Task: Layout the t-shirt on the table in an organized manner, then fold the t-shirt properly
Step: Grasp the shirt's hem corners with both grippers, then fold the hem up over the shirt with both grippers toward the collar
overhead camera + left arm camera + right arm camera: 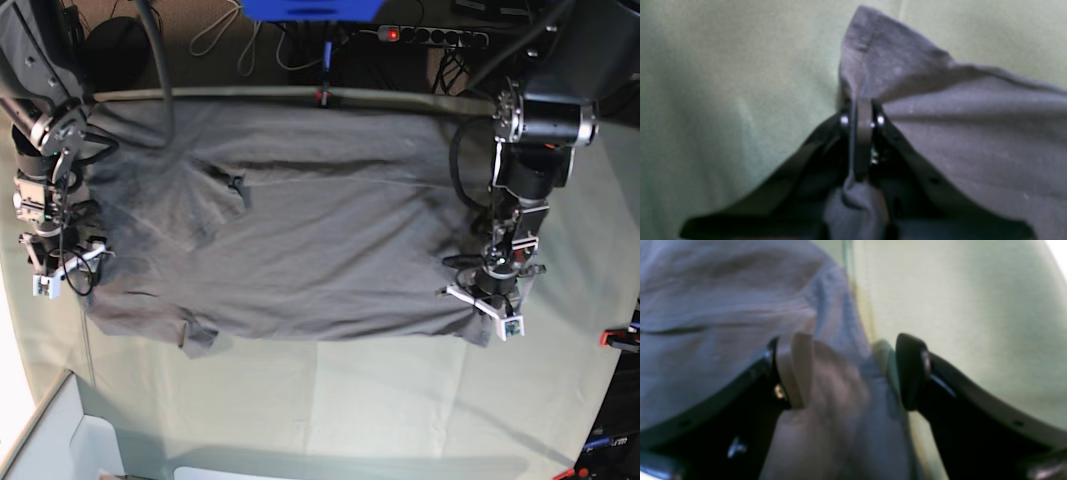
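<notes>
Currently spread across the table (330,410), over pale green cloth: the grey t-shirt (330,240), seen in the base view from the far edge to past the middle of the surface, wrinkled at far left and uneven along the near edge, with a small flap jutting out at near left. Caught at the shirt's near left corner: a fold of grey fabric, pinched in the left gripper (862,110), closed tight, with a bit of cloth poking up beyond the fingertips. Poised at the shirt's right edge: the right gripper (853,373), spread wide with nothing gripped, one finger over the grey fabric and the other just past the edge over green cloth; impossible to tell whether touching either. Hidden beneath the arms in the base view: parts of the shirt's left and right edges. Too small to identify: a dark mark (235,182) on the fabric at far left. Blurred in both wrist views: much of the black gripper hardware. Cut off at the base view's top: a blue object (315,8). Partly in frame at near left: a white object (85,440), also cropped.
</notes>
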Robot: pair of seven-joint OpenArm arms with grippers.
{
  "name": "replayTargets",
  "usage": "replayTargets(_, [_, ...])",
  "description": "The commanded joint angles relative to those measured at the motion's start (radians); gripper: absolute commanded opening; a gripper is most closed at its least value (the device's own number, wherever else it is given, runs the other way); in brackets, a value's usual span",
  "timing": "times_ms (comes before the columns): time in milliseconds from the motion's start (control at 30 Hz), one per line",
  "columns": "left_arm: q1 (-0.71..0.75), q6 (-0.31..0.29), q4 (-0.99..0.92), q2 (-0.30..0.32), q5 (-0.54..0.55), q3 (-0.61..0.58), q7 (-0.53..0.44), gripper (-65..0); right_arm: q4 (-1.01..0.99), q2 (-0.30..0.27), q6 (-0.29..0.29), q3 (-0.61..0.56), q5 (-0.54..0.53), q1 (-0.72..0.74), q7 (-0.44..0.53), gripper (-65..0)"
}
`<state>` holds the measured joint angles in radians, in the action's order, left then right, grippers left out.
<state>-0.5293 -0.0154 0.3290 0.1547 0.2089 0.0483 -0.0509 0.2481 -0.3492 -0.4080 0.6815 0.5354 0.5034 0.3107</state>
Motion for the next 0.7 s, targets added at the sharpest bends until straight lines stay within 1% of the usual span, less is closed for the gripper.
replayTargets(0, [-0.007, 0.002, -0.001, 0.003, -0.006, -0.003, 0.052, -65.0, 0.010, -0.017, -0.041, 0.001, -0.008, 0.024, 0.018, -28.5])
replayTargets(33, [-0.007, 0.002, -0.001, 0.003, -0.006, -0.003, 0.052, -65.0, 0.010, -0.017, -0.055, 0.001, -0.008, 0.022, 0.018, -31.5])
replayTargets(67, [-0.007, 0.002, -0.001, 0.001, -0.006, -0.003, 0.052, -65.0, 0.010, -0.017, -0.056, 0.001, -0.008, 0.021, 0.017, -34.7])
replayTargets(133, [-0.007, 0.002, -0.001, 0.000, -0.006, -0.001, 0.056, -65.0, 0.010, -0.017, -0.056, 0.001, -0.008, 0.018, 0.017, -43.1])
replayTargets(267, [-0.007, 0.004, 0.000, 0.000, -0.006, -0.001, 0.058, -65.0, 0.015, -0.017, -0.056, 0.002, -0.008, 0.018, 0.018, -65.0])
replayTargets(367, [-0.012, 0.004, 0.005, 0.000, 0.002, -0.001, 0.058, -65.0, 0.018, -0.023, -0.056, 0.005, -0.011, 0.022, 0.026, -65.0])
replayTargets(467, [-0.007, 0.005, 0.084, 0.000, 0.004, 0.003, 0.064, -65.0, 0.041, -0.029, -0.056, 0.007, -0.013, 0.022, 0.028, -65.0])
replayTargets(533, [0.021, 0.010, 0.169, 0.001, 0.004, 0.006, 0.121, -65.0, 0.110, -0.027, -0.058, 0.008, -0.021, 0.002, 0.028, -65.0])
replayTargets(633, [0.085, 0.012, 0.358, 0.004, 0.004, 0.008, 0.199, -65.0, 0.239, -0.018, -0.062, 0.007, -0.097, -0.079, 0.025, -65.0])
replayTargets(667, [0.111, 0.012, 0.422, 0.004, 0.004, 0.008, 0.217, -65.0, 0.282, -0.003, -0.085, 0.007, -0.117, -0.104, 0.021, -65.0])
